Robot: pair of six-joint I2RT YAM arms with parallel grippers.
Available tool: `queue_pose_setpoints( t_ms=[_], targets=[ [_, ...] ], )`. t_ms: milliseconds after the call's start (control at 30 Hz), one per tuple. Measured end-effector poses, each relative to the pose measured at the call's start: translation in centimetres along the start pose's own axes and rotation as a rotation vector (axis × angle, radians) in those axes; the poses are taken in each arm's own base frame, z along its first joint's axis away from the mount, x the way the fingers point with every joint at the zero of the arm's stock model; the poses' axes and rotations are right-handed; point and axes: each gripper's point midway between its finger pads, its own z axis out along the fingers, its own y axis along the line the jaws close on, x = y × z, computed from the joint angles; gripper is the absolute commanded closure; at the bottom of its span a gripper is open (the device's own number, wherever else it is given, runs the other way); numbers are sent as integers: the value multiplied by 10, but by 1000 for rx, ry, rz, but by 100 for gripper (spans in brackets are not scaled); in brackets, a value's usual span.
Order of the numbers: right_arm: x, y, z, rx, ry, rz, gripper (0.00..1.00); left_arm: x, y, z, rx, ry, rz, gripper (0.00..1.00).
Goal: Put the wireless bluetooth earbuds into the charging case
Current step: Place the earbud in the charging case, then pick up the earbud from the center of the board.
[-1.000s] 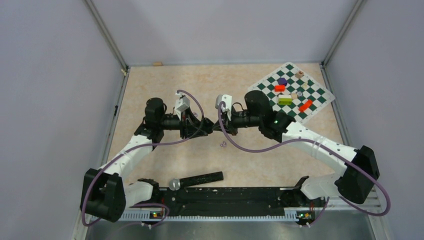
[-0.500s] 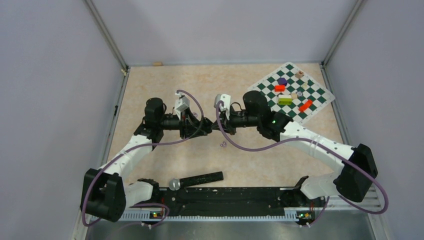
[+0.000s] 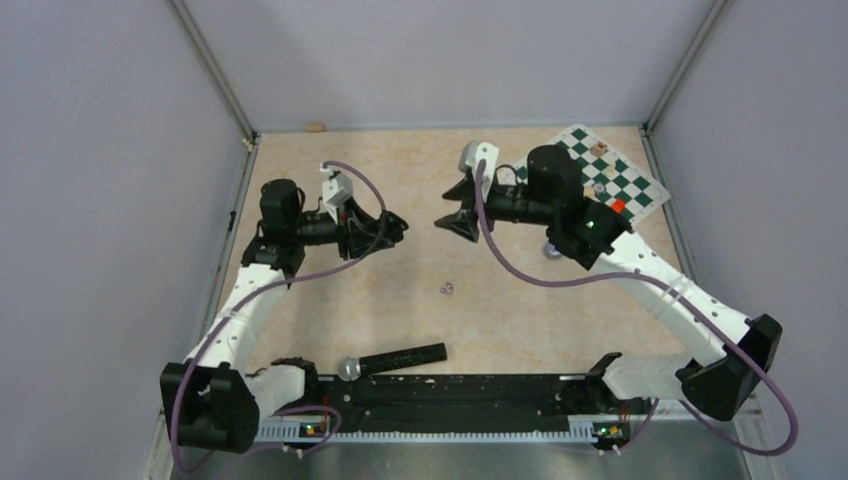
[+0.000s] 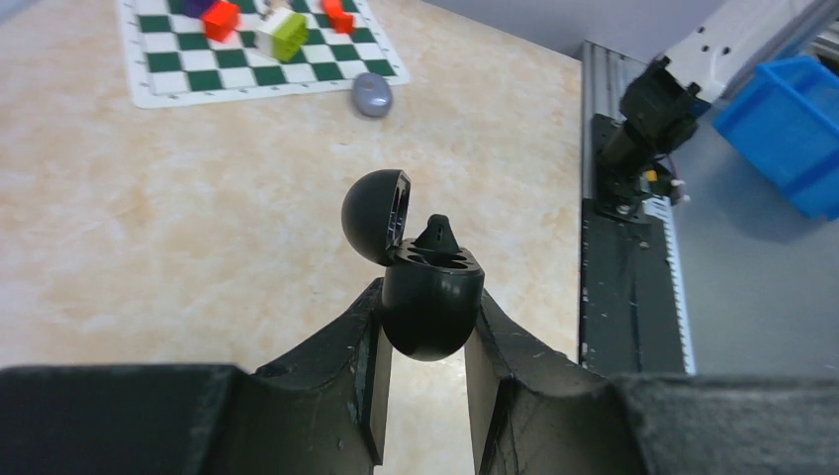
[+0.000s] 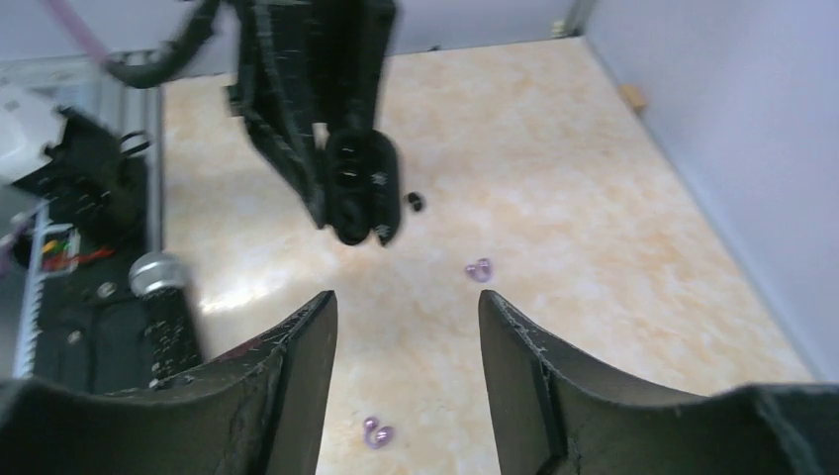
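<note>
Arms are drawing apart | left gripper (image 4: 425,332) clamping open charging case (image 4: 432,289), black earbud (image 4: 436,234) seated | right gripper (image 5: 407,319) gaping, empty | lilac earbuds (image 3: 447,289) lying loose on worktop (image 3: 400,160)

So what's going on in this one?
The left gripper is shut on the black charging case, lid open, with one black earbud poking out of it. The right gripper faces it, open and empty. Lilac earbuds and what looks like a second black earbud lie loose on the table.
</note>
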Motion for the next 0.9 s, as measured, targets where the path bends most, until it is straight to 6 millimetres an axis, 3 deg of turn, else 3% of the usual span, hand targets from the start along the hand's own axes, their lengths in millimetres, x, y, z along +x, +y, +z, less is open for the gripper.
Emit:
queue_pose_setpoints(
  t_ms=[133,233,367,567,700,800,900],
  targets=[
    [-17,-45,-6,138,-28,0,39,-22,10,-24,-94,-5,47,100],
    [-10,-75,19,189,4,34,38,-37,19,-49,-188,-18,75,100],
    [36,-113,81,205,104,164,35,-45,23,-85,-315,-46,79,100],
    [135,-140,183,144,251,391,33,-58,16,-124,-461,-98,96,100],
    [177,-130,230,109,321,423,29,-66,8,-141,-528,-127,113,100],
    [201,-109,261,78,368,396,26,-70,4,-149,-556,-147,110,100],
    [214,-84,283,47,397,351,25,-72,3,-152,-570,-160,98,100]
  ],
)
